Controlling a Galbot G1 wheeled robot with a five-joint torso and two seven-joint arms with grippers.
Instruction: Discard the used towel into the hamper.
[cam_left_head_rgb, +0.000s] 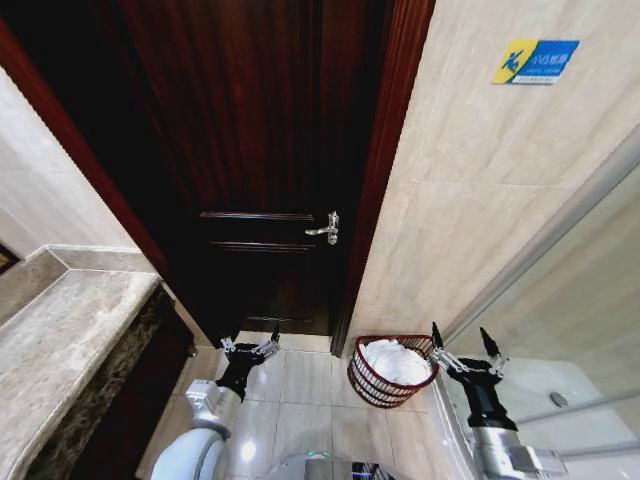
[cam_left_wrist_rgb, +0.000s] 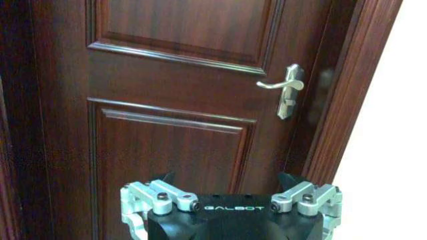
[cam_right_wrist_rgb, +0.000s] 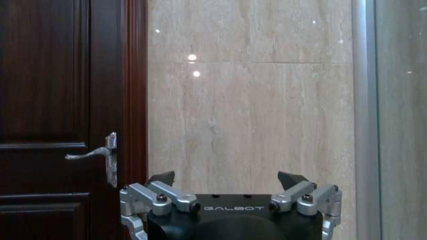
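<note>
Both grippers (cam_left_head_rgb: 250, 347) (cam_left_head_rgb: 466, 345) raised — fingers spread

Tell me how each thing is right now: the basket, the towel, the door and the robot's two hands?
hamper: upright on the floor by the wall, holding something white.
towel: white, bunched inside the hamper.
door: closed, handle level.
left gripper: open, empty, facing the door.
right gripper: open, empty, beside the hamper.

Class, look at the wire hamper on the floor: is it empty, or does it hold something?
Not empty: the hamper holds white towel bunched inside, reaching near its rim.
</note>
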